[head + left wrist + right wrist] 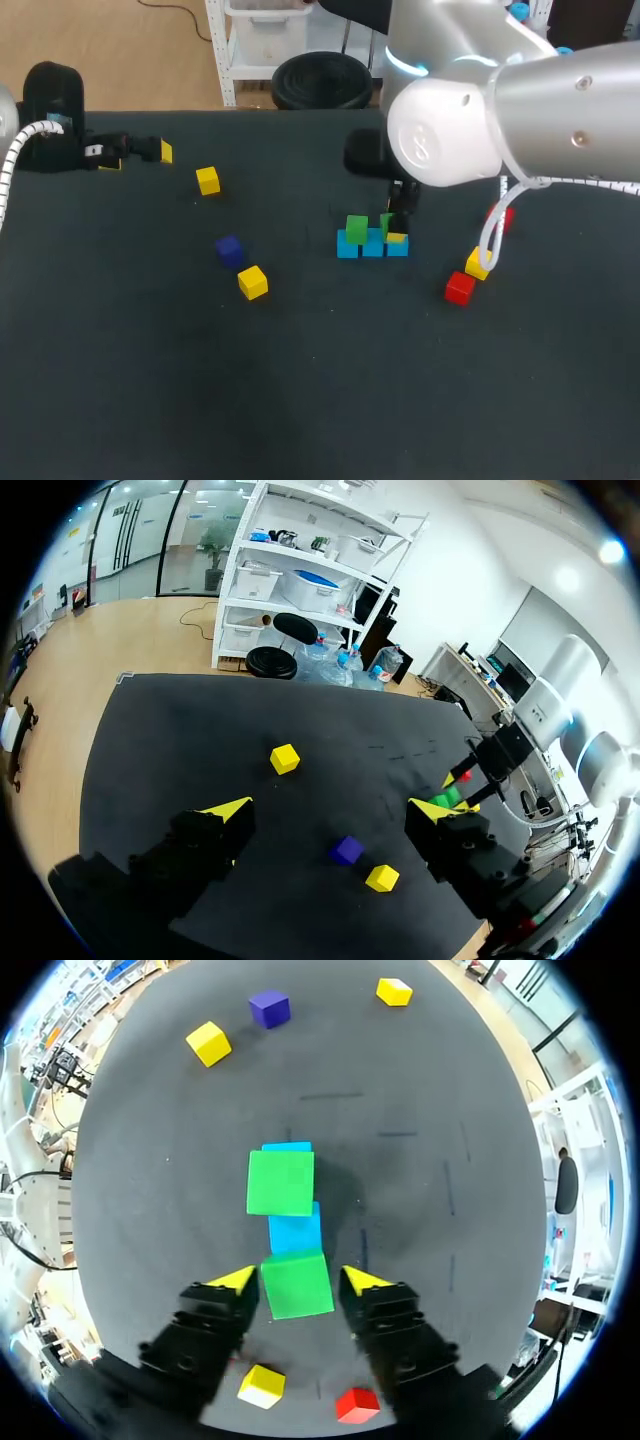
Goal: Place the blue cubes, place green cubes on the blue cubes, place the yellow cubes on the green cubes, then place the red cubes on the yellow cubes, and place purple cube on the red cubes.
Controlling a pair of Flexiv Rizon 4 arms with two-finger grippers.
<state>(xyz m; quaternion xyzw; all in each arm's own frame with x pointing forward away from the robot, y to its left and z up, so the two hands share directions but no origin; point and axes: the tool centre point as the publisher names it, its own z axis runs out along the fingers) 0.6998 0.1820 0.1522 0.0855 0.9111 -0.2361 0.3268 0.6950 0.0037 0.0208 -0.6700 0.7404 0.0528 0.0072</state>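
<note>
green cube [296, 1283], framed by right gripper [298, 1279]

Bright, even room light falls from overhead onto your dark table [150, 380], which takes it without glare. The pale shell of your right arm [560, 100] carries a soft sheen. Faint, soft-edged shadows lie close beside the blue cubes [294, 1230] and green cubes [280, 1182]. In both wrist views the table's edge bows strongly.

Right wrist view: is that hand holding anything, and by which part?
No. The right hand only frames a green cube at two opposite side faces, one finger beside each.
</note>
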